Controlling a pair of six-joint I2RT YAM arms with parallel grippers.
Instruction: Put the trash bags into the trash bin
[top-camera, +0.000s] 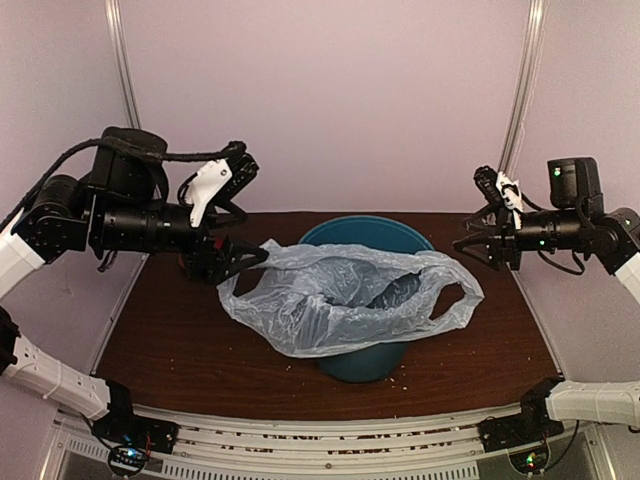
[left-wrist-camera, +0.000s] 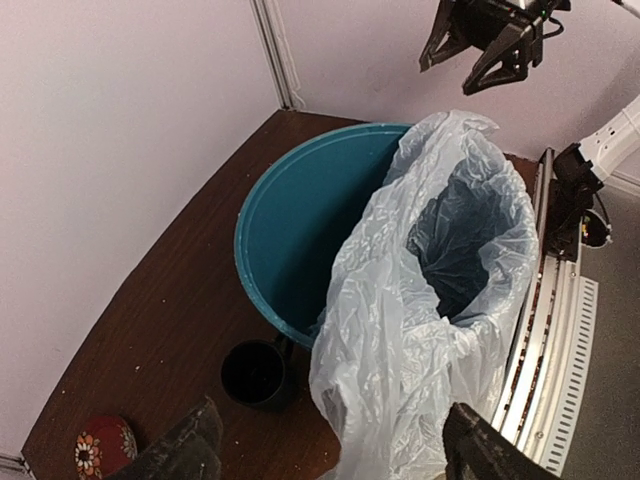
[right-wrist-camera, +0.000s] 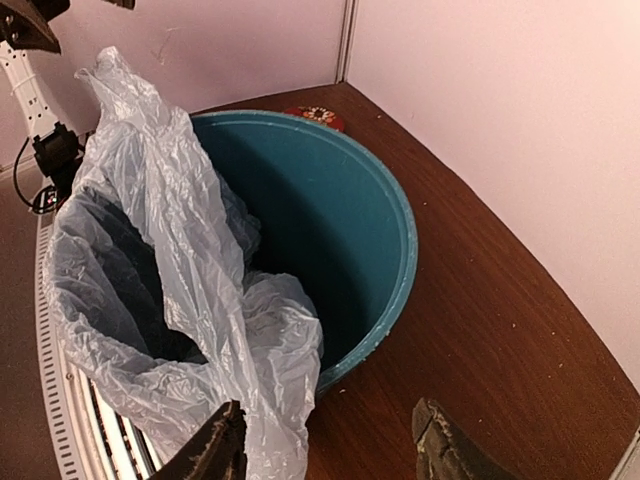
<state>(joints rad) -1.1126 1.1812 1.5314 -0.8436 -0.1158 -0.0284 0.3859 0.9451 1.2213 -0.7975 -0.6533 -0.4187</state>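
The teal trash bin (top-camera: 366, 224) stands at the middle of the table. The pale translucent trash bag (top-camera: 340, 300) lies open-mouthed over the bin's near rim and sags down its front. My left gripper (top-camera: 245, 262) is open at the bag's left corner. In the left wrist view the bag (left-wrist-camera: 420, 300) runs between its spread fingers (left-wrist-camera: 190, 450). My right gripper (top-camera: 478, 243) is open and empty, just right of the bag's right loop. In the right wrist view the bag (right-wrist-camera: 170, 300) hangs over the bin's (right-wrist-camera: 400, 230) rim ahead of the gripper (right-wrist-camera: 330, 452).
A small dark mug (left-wrist-camera: 252, 372) stands against the bin's left side, and a red patterned object (left-wrist-camera: 102, 445) lies beyond it near the wall. The brown table (top-camera: 180, 345) ends at a white slotted rail (top-camera: 330, 440) in front. Pale walls close in the back and sides.
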